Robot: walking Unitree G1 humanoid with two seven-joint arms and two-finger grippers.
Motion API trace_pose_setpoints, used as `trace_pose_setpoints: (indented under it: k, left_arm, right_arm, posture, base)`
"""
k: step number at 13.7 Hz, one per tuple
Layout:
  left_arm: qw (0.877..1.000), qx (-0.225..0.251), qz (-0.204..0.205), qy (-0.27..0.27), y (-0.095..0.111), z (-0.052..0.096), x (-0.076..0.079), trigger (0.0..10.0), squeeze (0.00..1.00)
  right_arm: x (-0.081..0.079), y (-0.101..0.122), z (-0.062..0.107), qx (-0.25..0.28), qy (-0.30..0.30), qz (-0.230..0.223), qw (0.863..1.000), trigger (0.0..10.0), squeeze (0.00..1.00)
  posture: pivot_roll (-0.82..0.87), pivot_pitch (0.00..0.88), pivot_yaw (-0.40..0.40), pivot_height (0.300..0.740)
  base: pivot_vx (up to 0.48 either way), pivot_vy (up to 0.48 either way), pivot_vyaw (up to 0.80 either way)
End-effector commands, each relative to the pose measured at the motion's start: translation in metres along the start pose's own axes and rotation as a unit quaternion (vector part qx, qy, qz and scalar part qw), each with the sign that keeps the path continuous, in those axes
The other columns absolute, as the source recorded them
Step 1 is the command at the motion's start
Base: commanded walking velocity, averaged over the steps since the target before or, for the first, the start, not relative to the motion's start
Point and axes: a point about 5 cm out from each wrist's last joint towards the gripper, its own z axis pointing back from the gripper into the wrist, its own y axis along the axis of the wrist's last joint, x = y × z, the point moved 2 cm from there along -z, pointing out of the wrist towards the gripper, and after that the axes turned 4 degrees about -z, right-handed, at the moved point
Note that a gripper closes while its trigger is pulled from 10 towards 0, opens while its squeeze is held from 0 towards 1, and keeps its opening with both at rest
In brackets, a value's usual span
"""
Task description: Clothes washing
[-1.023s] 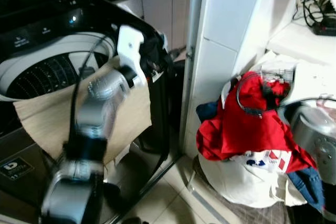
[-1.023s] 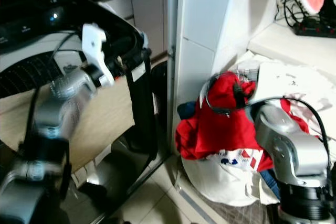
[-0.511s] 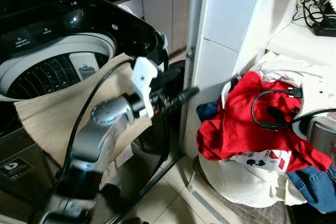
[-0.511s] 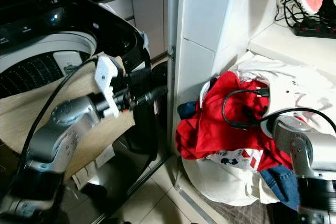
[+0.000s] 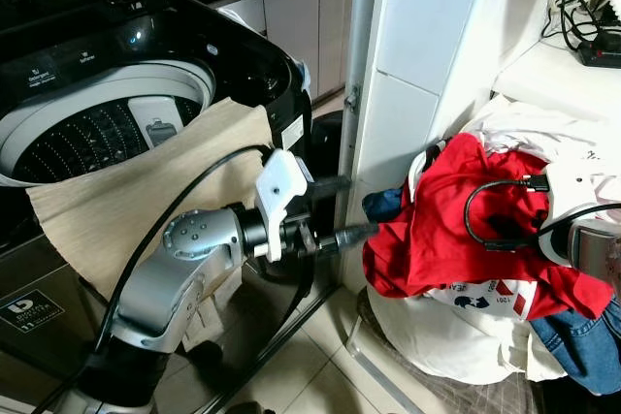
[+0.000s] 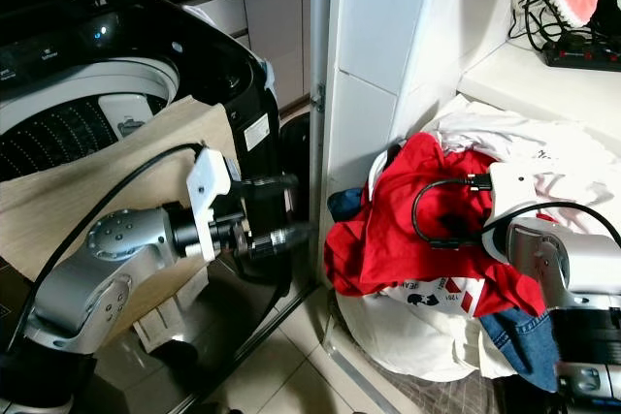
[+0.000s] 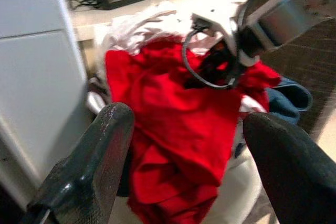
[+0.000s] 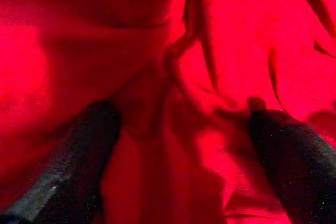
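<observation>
Tiled corner (image 5: pixel 417 55), red garment (image 5: pixel 437 235) against spread right gripper (image 8: pixel 181 129)

Washing machine (image 5: pixel 97 94) at left, cloth (image 5: pixel 116 201) draped over its front rim; laundry pile (image 5: pixel 466 269) at right on floor; pillar (image 5: pixel 417 75) between.

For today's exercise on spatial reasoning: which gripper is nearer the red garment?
Right. The right gripper is pressed into the red garment, open. The left gripper, also open, points at it from beside the washing machine, apart.
</observation>
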Motion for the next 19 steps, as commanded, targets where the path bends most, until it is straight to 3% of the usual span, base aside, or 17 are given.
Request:
trace_pose_setpoints:
  k: [1,5,19]
  left_arm:
    - [1.000,0.004,0.001,-0.023,0.0035,0.0009,0.0058,10.0,0.00]
    - [0.999,-0.002,0.008,-0.040,0.0017,-0.0025,0.0112,10.0,0.00]
    - [1.000,-0.008,0.011,-0.025,0.0010,-0.0011,0.0071,10.0,0.00]
  right_arm:
    - [-0.0065,-0.0022,-0.0025,-0.011,0.012,0.004,1.000,0.0,0.00]
    - [-0.0037,-0.0022,-0.0042,-0.012,0.015,0.003,1.000,0.0,0.00]
    - [-0.0046,0.0050,0.0013,0.009,0.040,-0.010,0.999,0.0,0.00]
  posture:
    - [-0.09,0.000,0.034,0.740]
    - [-0.10,0.000,0.042,0.740]
    - [-0.10,0.000,0.044,0.740]
  base:
    - [0.000,0.000,0.00]
    - [0.000,0.000,0.00]
    - [0.000,0.000,0.00]
